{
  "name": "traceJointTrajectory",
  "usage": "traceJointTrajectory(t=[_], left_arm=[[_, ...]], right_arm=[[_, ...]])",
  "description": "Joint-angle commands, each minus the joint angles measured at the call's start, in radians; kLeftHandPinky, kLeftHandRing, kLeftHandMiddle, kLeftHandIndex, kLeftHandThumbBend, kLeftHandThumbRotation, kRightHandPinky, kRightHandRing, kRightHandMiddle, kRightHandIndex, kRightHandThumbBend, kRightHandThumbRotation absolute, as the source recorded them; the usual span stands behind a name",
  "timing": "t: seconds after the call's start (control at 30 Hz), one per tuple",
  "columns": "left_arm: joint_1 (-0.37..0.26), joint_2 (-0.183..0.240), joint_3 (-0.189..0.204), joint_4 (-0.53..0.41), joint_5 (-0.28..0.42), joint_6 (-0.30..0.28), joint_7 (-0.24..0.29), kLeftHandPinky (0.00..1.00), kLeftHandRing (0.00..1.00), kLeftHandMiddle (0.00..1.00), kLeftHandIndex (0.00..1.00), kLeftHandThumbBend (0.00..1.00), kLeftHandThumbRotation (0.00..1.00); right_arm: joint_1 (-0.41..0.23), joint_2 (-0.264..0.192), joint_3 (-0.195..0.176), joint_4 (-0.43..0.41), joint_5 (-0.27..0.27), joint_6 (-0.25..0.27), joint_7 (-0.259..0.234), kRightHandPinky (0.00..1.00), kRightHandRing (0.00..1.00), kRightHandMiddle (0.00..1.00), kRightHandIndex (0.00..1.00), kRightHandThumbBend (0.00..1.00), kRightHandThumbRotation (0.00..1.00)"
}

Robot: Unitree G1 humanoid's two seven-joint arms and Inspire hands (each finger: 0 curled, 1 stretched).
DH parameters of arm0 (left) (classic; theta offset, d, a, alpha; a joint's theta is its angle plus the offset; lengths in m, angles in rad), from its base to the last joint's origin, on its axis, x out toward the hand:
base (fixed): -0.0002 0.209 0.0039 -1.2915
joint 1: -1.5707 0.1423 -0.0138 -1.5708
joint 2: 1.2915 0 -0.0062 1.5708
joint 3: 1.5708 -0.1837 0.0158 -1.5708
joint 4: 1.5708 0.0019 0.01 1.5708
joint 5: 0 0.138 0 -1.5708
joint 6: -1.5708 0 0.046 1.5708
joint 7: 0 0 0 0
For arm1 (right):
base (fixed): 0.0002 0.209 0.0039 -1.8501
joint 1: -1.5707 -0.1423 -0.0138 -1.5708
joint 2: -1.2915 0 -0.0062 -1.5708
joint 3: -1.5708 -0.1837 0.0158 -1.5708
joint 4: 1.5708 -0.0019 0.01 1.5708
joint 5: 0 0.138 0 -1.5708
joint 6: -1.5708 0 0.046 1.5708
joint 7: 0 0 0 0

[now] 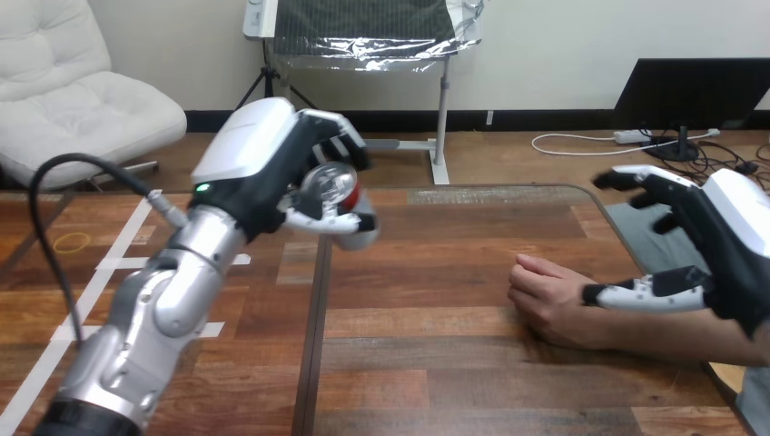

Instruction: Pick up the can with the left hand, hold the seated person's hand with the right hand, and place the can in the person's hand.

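Note:
My left hand (272,163) is raised above the table's left edge, its fingers and thumb curled round the can (334,189), a silver can with a red side, tilted with its end facing me. The person's hand (545,295) rests on the table at the right, loosely closed, knuckles towards the table's middle. My right hand (717,241) hovers over the person's forearm (672,331), open, fingers spread above and thumb reaching towards the wrist. It is close to the wrist, with no curl round it.
The wooden table (436,363) stretches across the view, its left edge near the middle bottom and its far edge behind the can. A grey-green cloth shows past the table's right edge beyond the person's hand.

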Motion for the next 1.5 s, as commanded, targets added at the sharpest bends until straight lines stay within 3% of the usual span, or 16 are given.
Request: traceJointTrajectory(t=[0.0,0.3,0.63,1.47], left_arm=[[-0.036,-0.021,0.040,-0.075,-0.019,0.004,0.008,0.36,0.42,0.49,0.52,0.55,0.00],[-0.037,-0.045,0.036,-0.110,-0.006,0.016,0.006,0.35,0.41,0.48,0.51,0.55,0.00],[-0.035,-0.068,0.035,-0.147,0.003,0.038,-0.007,0.35,0.41,0.48,0.51,0.55,0.00],[-0.025,-0.092,0.035,-0.176,0.006,0.050,-0.024,0.35,0.41,0.48,0.51,0.55,0.00]], right_arm=[[-0.089,-0.070,0.001,0.071,-0.020,-0.030,0.007,0.69,0.81,0.84,0.80,0.87,0.00],[-0.149,-0.146,0.030,0.205,-0.047,-0.061,0.039,0.70,0.83,0.85,0.81,0.90,0.00],[-0.222,-0.214,0.085,0.328,-0.105,-0.054,0.089,0.75,0.86,0.87,0.83,0.89,0.00],[-0.395,-0.311,0.220,0.587,-0.193,-0.111,0.187,0.85,0.90,0.90,0.85,0.86,0.00]])
